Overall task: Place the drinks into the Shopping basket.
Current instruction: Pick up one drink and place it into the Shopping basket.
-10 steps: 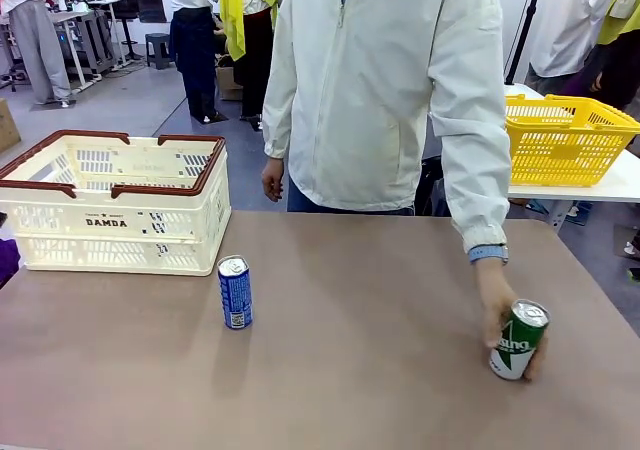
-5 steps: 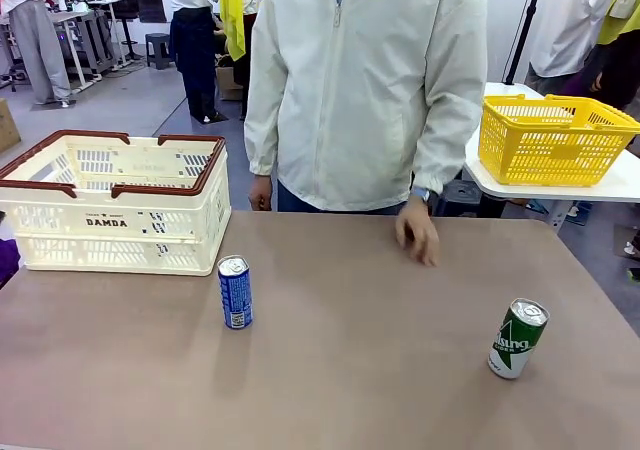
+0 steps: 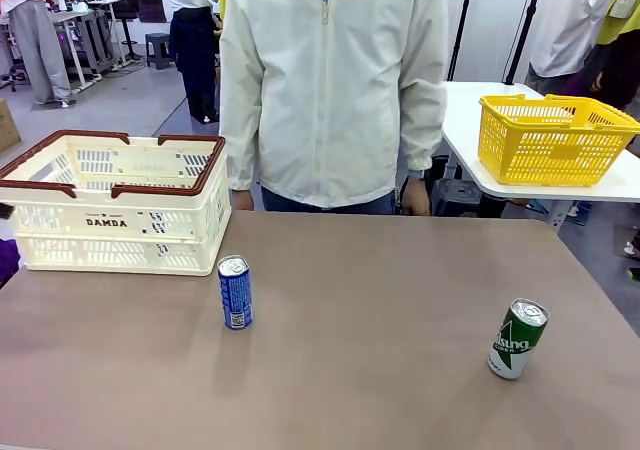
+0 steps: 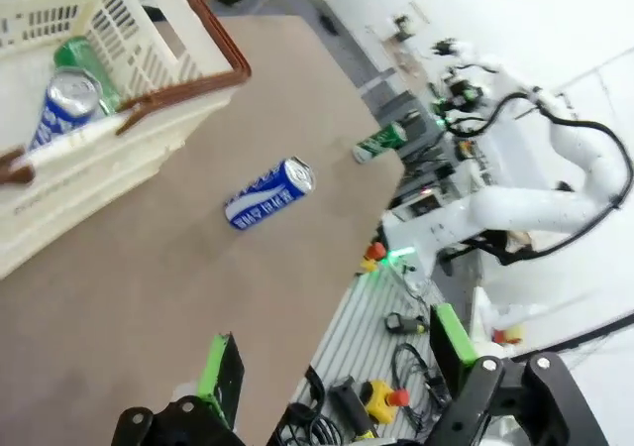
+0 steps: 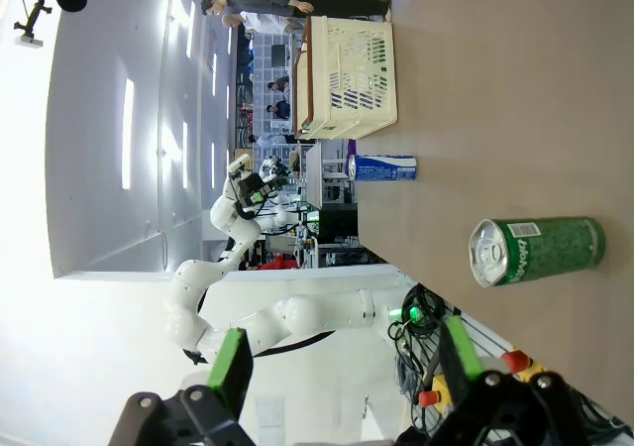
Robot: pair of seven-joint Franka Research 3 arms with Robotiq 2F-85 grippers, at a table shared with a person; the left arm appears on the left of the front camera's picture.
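The cream Shopping basket (image 3: 110,220) with a dark red rim stands at the table's far left. A blue can (image 3: 235,292) stands upright just in front of the basket's right corner. A green can (image 3: 518,339) stands alone at the front right. In the left wrist view, the basket (image 4: 188,81) holds a blue can (image 4: 67,104) and a green can (image 4: 84,57); the table's blue can (image 4: 269,193) and green can (image 4: 381,142) lie beyond. My left gripper (image 4: 337,362) is open and holds nothing. My right gripper (image 5: 345,367) is open, with the green can (image 5: 535,250) ahead of it.
A person in a white jacket (image 3: 330,80) stands at the far edge, hands down at the sides. A yellow mesh basket (image 3: 555,140) sits on a white side table at the right. Bare brown tabletop lies between the two cans.
The person's hand has let go of the green can at the front right and drawn back to the person's side. The can stays upright. The blue can and basket have not moved.
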